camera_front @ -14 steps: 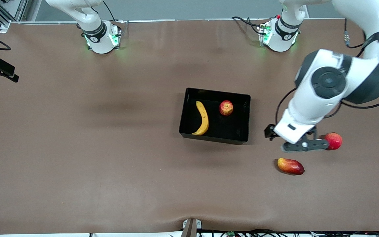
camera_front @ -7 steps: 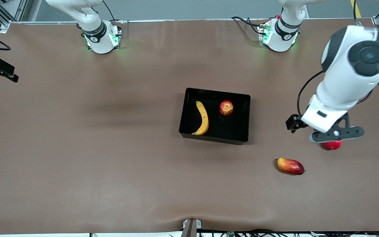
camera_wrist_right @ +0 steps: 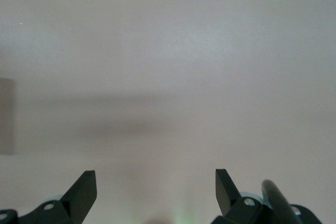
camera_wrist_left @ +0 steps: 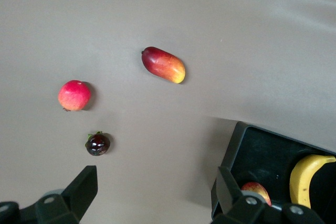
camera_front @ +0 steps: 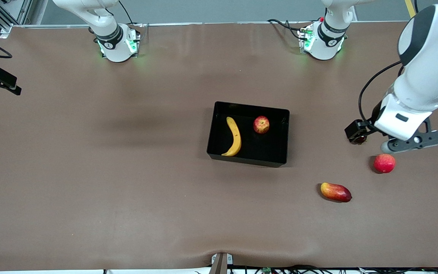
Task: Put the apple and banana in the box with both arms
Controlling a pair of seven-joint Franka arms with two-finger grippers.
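Box: the black box [camera_front: 284,118] sits on the brown table [camera_front: 127,182] about mid-table, somewhat toward the left arm's end; in the left wrist view one corner of it [camera_wrist_left: 239,145] shows.
Banana: the banana [camera_front: 234,136] lies in the box, in the part toward the right arm's end; its yellow curve also shows in the left wrist view [camera_wrist_left: 310,177].
Banana axis: its long axis runs from farther to nearer the front camera, the nearer end hooking toward the right arm's end.
Apple: the apple [camera_front: 261,124] rests in the box beside the banana, toward the left arm's end and in the half farther from the front camera; apart from the banana, dimpled stem end up.
Left gripper: the left gripper [camera_front: 414,141] hangs in the air over bare table toward the left arm's end, well apart from the box; its fingers [camera_wrist_left: 84,190] stand spread wide with nothing between them.
Right gripper: the right gripper [camera_wrist_right: 156,195] shows in the right wrist view and at the edge of the front view, fingers [camera_wrist_right: 84,187] spread apart over bare table; the right arm waits.
Other fruit: a pink-red round fruit [camera_front: 384,163] lies near the left gripper; a red-yellow mango-like fruit [camera_front: 335,192] lies nearer the front camera; a small dark fruit [camera_wrist_left: 97,144] lies near the round one.
Open room: bare table surrounds the box on all sides; the widest stretch runs toward the right arm's end.
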